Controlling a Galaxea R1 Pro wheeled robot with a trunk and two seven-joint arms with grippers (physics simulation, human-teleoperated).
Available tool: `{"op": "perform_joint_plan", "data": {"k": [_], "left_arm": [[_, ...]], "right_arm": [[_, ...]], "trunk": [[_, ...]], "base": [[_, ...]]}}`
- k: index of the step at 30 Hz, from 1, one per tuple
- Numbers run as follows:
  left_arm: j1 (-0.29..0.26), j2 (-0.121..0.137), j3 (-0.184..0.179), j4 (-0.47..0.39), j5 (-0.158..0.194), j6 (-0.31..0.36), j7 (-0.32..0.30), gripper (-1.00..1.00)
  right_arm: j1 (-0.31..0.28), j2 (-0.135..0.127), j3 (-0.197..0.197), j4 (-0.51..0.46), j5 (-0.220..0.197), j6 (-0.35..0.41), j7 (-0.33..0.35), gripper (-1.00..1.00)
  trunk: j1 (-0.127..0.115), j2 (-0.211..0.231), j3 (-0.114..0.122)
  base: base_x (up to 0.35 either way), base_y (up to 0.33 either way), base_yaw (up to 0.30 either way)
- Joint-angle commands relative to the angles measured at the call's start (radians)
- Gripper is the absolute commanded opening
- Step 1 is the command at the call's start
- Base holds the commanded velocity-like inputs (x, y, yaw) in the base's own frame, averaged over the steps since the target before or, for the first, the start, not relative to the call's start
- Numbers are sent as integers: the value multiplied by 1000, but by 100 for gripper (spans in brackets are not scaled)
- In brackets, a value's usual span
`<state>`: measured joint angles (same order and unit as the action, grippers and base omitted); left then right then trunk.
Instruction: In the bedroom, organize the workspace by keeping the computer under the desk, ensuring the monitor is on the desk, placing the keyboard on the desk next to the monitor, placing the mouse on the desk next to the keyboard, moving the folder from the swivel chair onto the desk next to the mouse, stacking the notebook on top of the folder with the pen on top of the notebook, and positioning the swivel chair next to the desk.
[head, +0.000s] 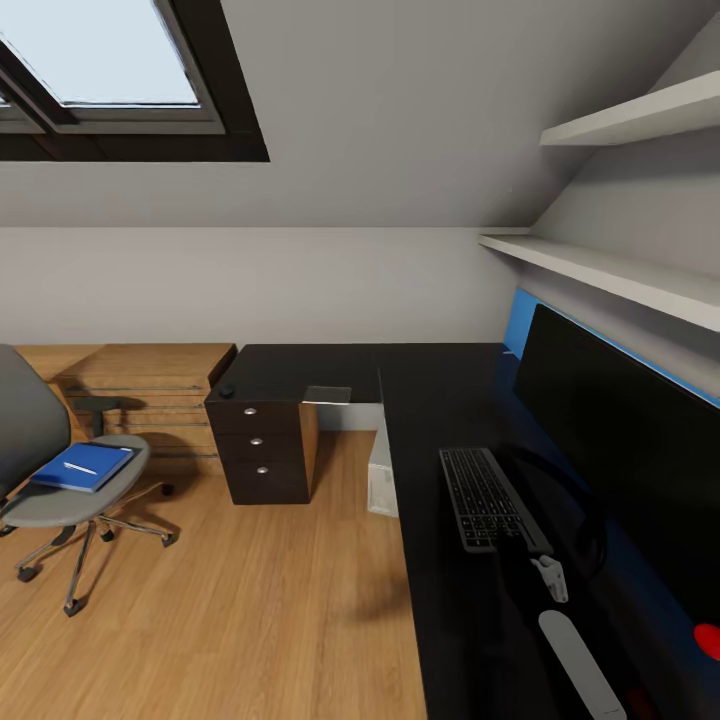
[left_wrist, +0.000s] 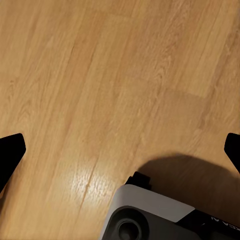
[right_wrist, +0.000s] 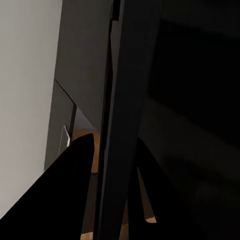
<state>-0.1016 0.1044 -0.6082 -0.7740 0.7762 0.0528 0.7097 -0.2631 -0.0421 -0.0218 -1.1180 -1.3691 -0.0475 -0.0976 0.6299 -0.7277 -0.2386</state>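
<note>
Left gripper (left_wrist: 120, 150): its two dark fingertips sit at opposite edges of the left wrist frame, spread wide, nothing between them, over bare light wood floor (left_wrist: 100, 75). Right gripper: in the right wrist frame dark shapes crowd against a thin black edge; cannot tell whether the jaws are apart or closed.

Head frame, lower right: slim dark grey keyboard (head: 488, 497) is over the glossy black L-shaped desk (head: 440, 400), beside the wide black flat monitor (head: 620, 430).

Lower left: flat bright blue folder (head: 82, 466) rests on the grey padded swivel chair (head: 70, 495), with a thin white pen (head: 80, 468) on it.

Judgement: placing the keyboard beside the monitor is next. For the folder later, lift the pen off first, then approach the folder's edge with the jaws wide, since the chair may roll.
</note>
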Motion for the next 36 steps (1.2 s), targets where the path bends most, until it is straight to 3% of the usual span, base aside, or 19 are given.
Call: {"op": "perform_joint_plan", "data": {"k": [1, 2, 10, 36], "left_arm": [[-1, 1, -5, -2, 2, 6, 8, 100], [-1, 1, -5, -2, 2, 6, 8, 100], [-1, 1, -6, -2, 3, 6, 8, 100], [-1, 1, -6, -2, 3, 4, 8, 100]], "right_arm": [[-1, -1, 2, -2, -10, -5, -7, -100], [-1, -1, 2, -2, -9, -5, -12, 100], [-1, 1, 2, -2, 13, -5, -22, 100], [-1, -1, 2, -2, 15, 0, -22, 100]], "trunk": [[0, -1, -1], [0, -1, -1], [0, -1, -1], [0, -1, -1]], "base": [[0, 0, 0], [0, 0, 0], [0, 0, 0], [-15, -40, 0]]}}
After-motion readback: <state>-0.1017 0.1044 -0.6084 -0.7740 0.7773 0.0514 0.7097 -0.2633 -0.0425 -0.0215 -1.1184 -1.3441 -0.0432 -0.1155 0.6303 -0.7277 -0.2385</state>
